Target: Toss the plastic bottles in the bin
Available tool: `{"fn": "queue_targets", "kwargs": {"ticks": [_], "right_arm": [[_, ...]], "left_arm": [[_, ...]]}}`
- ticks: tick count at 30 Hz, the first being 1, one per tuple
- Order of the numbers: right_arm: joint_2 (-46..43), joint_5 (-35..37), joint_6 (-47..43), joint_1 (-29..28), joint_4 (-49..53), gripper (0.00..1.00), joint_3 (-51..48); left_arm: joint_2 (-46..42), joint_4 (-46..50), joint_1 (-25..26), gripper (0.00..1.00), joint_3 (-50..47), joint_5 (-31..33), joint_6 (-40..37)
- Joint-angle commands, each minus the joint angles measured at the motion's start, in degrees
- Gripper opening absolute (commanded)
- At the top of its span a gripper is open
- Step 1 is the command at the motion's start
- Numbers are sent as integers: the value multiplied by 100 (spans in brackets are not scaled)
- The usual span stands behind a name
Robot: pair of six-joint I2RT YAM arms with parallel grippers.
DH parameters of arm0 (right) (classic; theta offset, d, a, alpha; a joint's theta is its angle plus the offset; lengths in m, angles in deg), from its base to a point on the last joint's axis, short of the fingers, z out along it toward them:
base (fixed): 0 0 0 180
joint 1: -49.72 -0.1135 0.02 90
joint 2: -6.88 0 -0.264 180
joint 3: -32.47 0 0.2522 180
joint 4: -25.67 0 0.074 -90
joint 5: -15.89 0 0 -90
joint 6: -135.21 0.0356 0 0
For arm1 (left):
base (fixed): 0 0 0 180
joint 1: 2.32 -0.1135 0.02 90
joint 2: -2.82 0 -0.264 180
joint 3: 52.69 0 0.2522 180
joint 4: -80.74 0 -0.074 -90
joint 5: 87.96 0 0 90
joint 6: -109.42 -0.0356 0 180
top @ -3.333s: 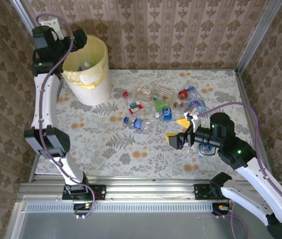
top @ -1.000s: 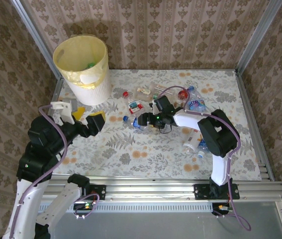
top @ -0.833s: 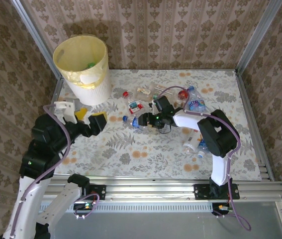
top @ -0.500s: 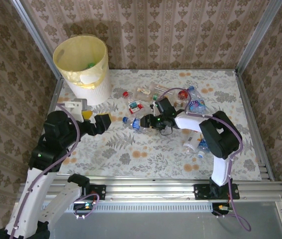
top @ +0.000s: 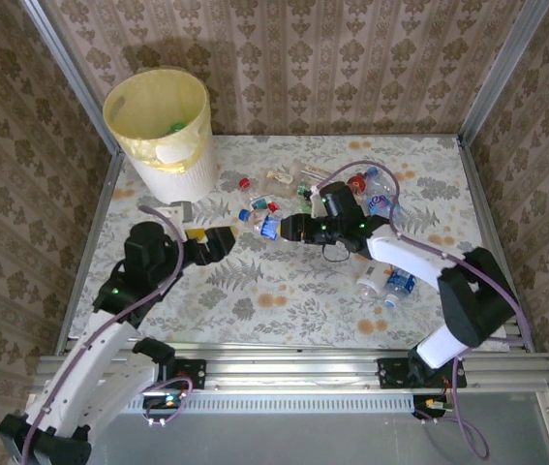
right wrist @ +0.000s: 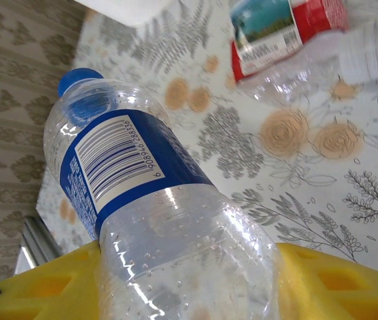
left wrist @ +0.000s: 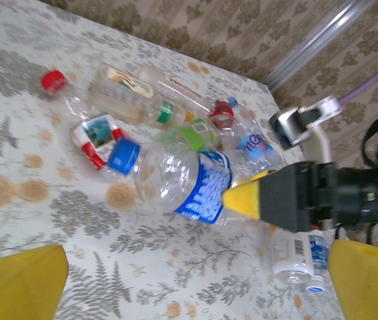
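My right gripper (top: pixel 289 230) is shut on a clear plastic bottle (top: pixel 268 228) with a blue label and blue cap, held just above the tablecloth. In the right wrist view the bottle (right wrist: pixel 155 200) sits squeezed between the yellow fingers (right wrist: pixel 49 287). My left gripper (top: pixel 213 242) is open and empty, left of that bottle (left wrist: pixel 189 183); its yellow fingertips (left wrist: pixel 22 280) show at the bottom corners. Several more plastic bottles (top: pixel 303 189) lie in a loose pile behind. The pale-yellow bin (top: pixel 185 174) stands at the far left corner with bottles inside.
Two more bottles (top: pixel 382 281) lie near the right front. A red-labelled bottle (right wrist: pixel 275 30) lies just beyond the held one. Patterned walls and metal frame posts (top: pixel 497 68) close in the table. Bare tablecloth (top: pixel 274 300) stretches along the front.
The right gripper closed on the blue-labelled bottle and raised it slightly as its arm swung out to the right. The left arm came down from the bin and moved right toward the pile.
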Motion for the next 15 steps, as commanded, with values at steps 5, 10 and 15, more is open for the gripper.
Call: {"fn": "queue_targets", "kwargs": {"ticks": [5,10,15], "right_arm": [[-1165,261,-160,-40,346,45,7],[-1511,125,-98,-44,316,46,-35],[-1701,-1,13,-42,143,46,-196]], "left_arm": [[462,-2534,745,100,-497,85,803],[1033,-3505,1036,100,-565,215,1004],[1708,-4362,1216,100,-437,112,1175]]}}
